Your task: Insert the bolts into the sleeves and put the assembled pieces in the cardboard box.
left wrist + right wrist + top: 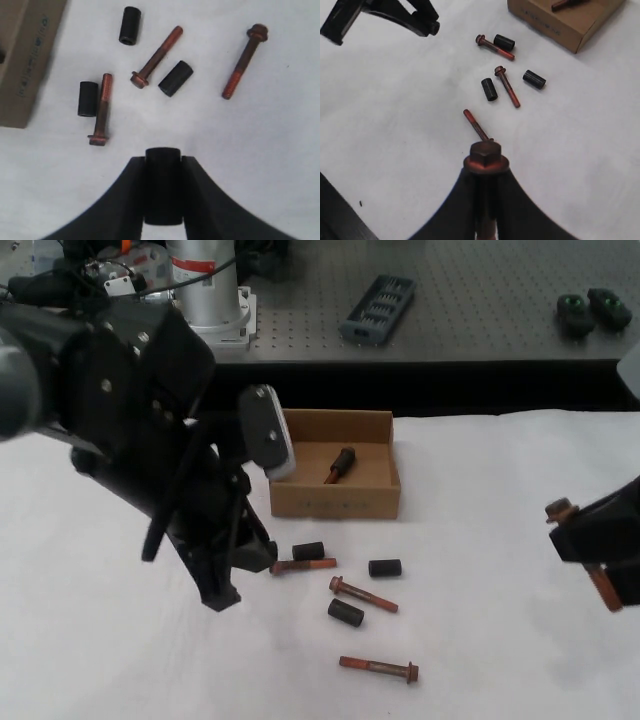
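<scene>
My left gripper is shut on a black sleeve and hangs above the white cloth beside the loose parts; it is the big black arm's gripper in the high view. My right gripper is shut on a rusty bolt, head up, at the bench's right side. Three loose bolts and three loose sleeves lie on the cloth in front of the cardboard box. One assembled piece lies inside the box.
The bench is covered by a white cloth with open room to the right of the loose parts. Behind the box runs a dark perforated table with a blue rack and a metal cylinder.
</scene>
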You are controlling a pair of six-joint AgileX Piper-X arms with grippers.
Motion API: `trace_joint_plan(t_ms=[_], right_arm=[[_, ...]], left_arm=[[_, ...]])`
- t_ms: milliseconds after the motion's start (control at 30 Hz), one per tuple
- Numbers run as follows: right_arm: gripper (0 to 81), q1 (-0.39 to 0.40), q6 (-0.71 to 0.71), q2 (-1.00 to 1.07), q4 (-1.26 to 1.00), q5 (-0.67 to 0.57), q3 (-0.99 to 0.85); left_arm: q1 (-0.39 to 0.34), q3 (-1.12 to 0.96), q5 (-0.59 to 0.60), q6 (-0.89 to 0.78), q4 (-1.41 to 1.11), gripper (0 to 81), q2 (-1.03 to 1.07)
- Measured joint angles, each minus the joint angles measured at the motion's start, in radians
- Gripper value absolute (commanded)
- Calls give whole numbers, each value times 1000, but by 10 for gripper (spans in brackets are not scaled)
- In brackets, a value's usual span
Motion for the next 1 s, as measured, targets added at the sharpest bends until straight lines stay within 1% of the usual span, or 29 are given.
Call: trace_joint_plan(t_ms=[33, 67, 133, 200, 233, 267, 400, 433, 500, 600, 633, 700, 833, 867, 900, 1000], right_arm=[[27, 0, 7, 0, -23, 0, 0], [27, 0, 18, 0, -50, 0, 0], [27, 0, 55, 0, -113, 0, 0], [27, 0, 106, 8, -186, -7, 0], [27, 0, 158, 22, -244, -23, 0], [27, 0, 237, 57, -324, -59, 0], [27, 0, 338, 109, -431, -110, 0], [27, 0, 338, 112, -437, -113, 0], [27, 0, 382, 148, -483, -139, 0], [27, 0, 467, 182, -573, -184, 0], [27, 0, 486, 191, -593, -194, 0], [27, 0, 534, 213, -645, -214, 0], [27, 0, 582, 230, -697, -229, 2], [27, 0, 599, 235, -716, -236, 2], [27, 10, 613, 242, -733, -239, 2], [27, 35, 654, 251, -789, -247, 2]], left_arm=[[0, 0, 3, -6, 10, 6, -14], [0, 0, 59, -71, 21, 6, -30], [0, 3, 115, -127, 29, 6, -58], [0, 20, 162, -182, 29, 6, -93], [0, 32, 180, -205, 29, 6, -113], [0, 48, 194, -224, 29, 6, -134], [0, 109, 235, -274, 26, 6, -197], [0, 156, 260, -310, 10, 6, -235], [0, 185, 281, -343, -17, 6, -258], [0, 268, 325, -457, -124, 6, -323], [0, 274, 324, -465, -124, 6, -328], [0, 324, 347, -565, -228, 6, -367], [0, 437, 370, -772, -478, 6, -436], [0, 461, 371, -831, -553, 6, -447], [0, 499, 374, -941, -700, 6, -457], [0, 552, 375, -1111, -906, 6, -458]])
